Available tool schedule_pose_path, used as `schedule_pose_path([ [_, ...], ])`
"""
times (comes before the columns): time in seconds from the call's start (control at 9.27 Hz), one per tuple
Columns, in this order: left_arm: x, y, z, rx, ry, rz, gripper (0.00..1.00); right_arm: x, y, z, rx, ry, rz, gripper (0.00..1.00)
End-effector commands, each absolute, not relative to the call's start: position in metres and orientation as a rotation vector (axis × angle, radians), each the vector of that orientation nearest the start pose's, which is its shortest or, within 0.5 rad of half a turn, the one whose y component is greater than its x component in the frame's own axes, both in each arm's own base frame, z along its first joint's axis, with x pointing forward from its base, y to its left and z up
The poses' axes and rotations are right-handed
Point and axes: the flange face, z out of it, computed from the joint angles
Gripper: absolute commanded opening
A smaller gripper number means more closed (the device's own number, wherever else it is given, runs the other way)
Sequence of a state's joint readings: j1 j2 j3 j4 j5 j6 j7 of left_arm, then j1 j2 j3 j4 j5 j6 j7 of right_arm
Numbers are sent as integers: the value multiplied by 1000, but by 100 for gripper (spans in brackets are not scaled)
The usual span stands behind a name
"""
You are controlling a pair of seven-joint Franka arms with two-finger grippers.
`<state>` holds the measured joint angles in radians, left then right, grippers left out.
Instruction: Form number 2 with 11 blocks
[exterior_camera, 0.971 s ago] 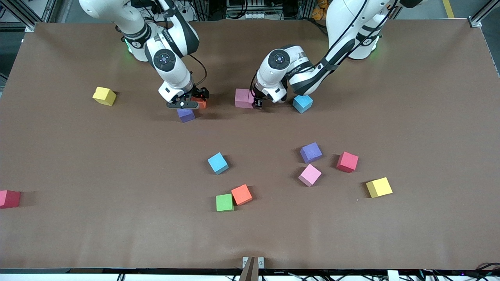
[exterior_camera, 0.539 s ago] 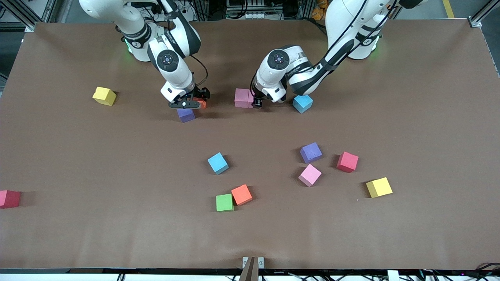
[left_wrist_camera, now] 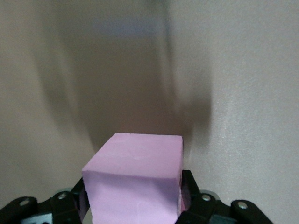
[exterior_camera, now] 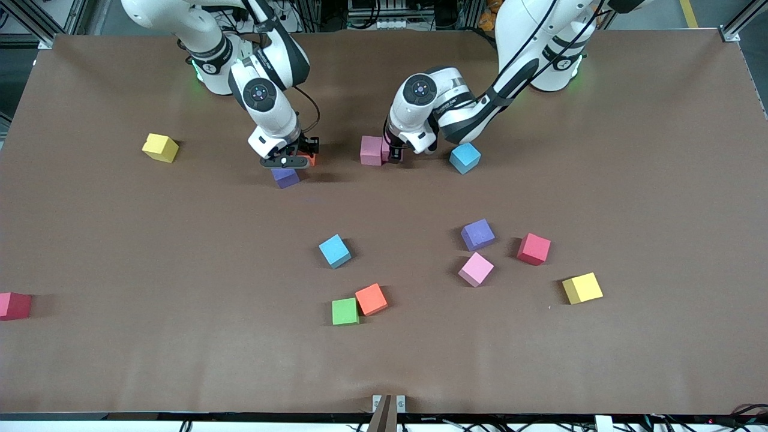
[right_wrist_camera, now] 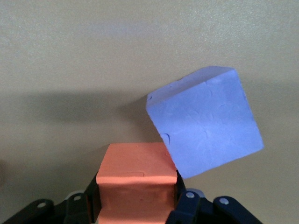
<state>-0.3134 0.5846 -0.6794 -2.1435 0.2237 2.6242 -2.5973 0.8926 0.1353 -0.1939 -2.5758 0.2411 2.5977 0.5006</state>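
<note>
My right gripper [exterior_camera: 302, 158] is closing on an orange block [right_wrist_camera: 136, 175] that sits on the table near the robots' bases. A purple block [right_wrist_camera: 204, 126] lies tilted against that orange block's corner, nearer the front camera [exterior_camera: 285, 177]. My left gripper [exterior_camera: 391, 155] stands low at a pink block [exterior_camera: 371, 150]. In the left wrist view its fingers [left_wrist_camera: 188, 187] flank the pink block [left_wrist_camera: 135, 172] with thin gaps, so it is open. The other blocks lie scattered, and the number 2 is not in view.
A blue block [exterior_camera: 465, 158] lies beside my left hand and a yellow one [exterior_camera: 160, 147] toward the right arm's end. Nearer the camera lie blue [exterior_camera: 335, 251], purple [exterior_camera: 478, 234], red [exterior_camera: 533, 248], pink [exterior_camera: 476, 269], yellow [exterior_camera: 582, 288], green [exterior_camera: 345, 311] and orange [exterior_camera: 371, 299] blocks. A red block [exterior_camera: 13, 305] sits at the table's edge.
My right gripper's fingers are closing onto the orange block. My left hand has shifted slightly over the pink block and its fingers have spread.
</note>
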Motion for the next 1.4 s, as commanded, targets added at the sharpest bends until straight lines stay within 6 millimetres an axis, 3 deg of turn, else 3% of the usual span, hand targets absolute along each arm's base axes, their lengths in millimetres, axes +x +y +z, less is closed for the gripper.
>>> schedule_pose_path([
  [0.0,312,-482,208,-2240,-2141,325,80,334,277,204,-3114,20,223,1],
  [0.22,325,-480,223,-2218,-2147,285,80,333,281,212,-3105,2,228,0],
  [0.43,333,-479,238,-2197,-2140,285,80,339,294,237,-3100,-27,334,0],
  [0.75,346,-467,265,-2164,-2140,341,80,341,301,270,-3037,-243,280,0],
  [0.97,354,-451,275,-2135,-2116,344,80,335,328,296,-2983,-428,207,0],
  [1.19,371,-419,265,-2122,-2095,320,80,340,333,304,-2826,-985,215,0],
  [1.29,377,-399,260,-2146,-2069,271,80,343,335,311,-2814,-998,196,0],
])
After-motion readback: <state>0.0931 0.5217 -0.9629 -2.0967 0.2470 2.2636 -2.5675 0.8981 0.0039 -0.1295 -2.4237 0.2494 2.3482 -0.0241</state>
